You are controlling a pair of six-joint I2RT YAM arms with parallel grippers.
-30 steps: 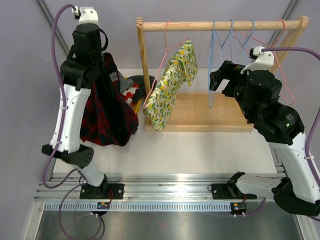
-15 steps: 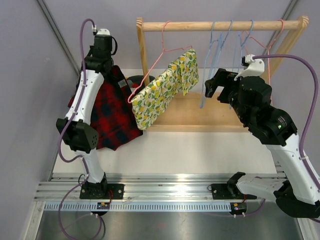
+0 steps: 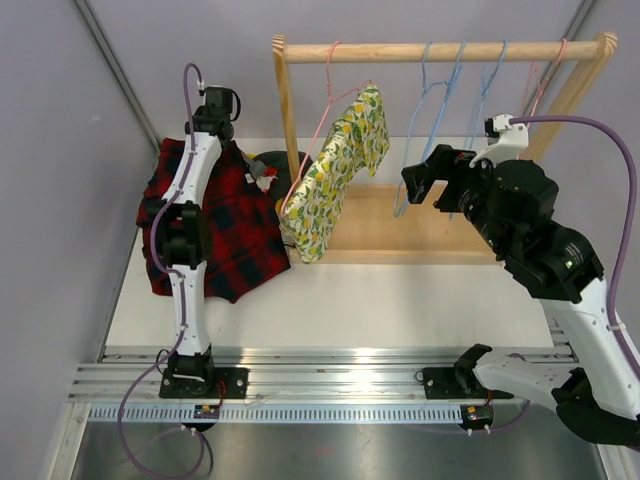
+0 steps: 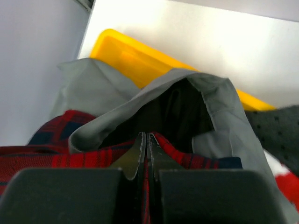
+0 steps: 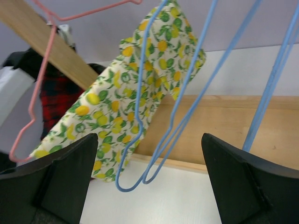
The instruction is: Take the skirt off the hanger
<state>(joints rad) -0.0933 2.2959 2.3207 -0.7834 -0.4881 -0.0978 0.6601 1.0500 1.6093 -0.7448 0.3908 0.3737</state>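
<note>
A red plaid skirt [image 3: 228, 232] lies spread at the table's left, with its top edge held up by my left gripper [image 3: 221, 138]. In the left wrist view the jaws [image 4: 147, 138] are pressed together on red plaid cloth [image 4: 79, 158]. A lemon-print garment [image 3: 336, 172] hangs from a pink hanger [image 3: 326, 100] on the wooden rail [image 3: 440, 49]; it also shows in the right wrist view [image 5: 135, 84]. My right gripper [image 3: 432, 178] is open and empty. It hovers by the blue hangers [image 5: 174, 116], right of the lemon garment.
The rack's wooden base [image 3: 420, 228] and left post [image 3: 287, 130] stand behind. Grey cloth [image 4: 107, 102], a yellow tray [image 4: 133, 53] and a dark dotted cloth [image 4: 275, 126] lie in a pile [image 3: 262, 172] beside the post. Empty blue [image 3: 432, 120] and pink hangers [image 3: 545, 85] hang on the rail.
My left arm has come down with the plaid skirt, which now lies lower and spread out. The lemon garment swung left, then back. My right gripper edged left.
</note>
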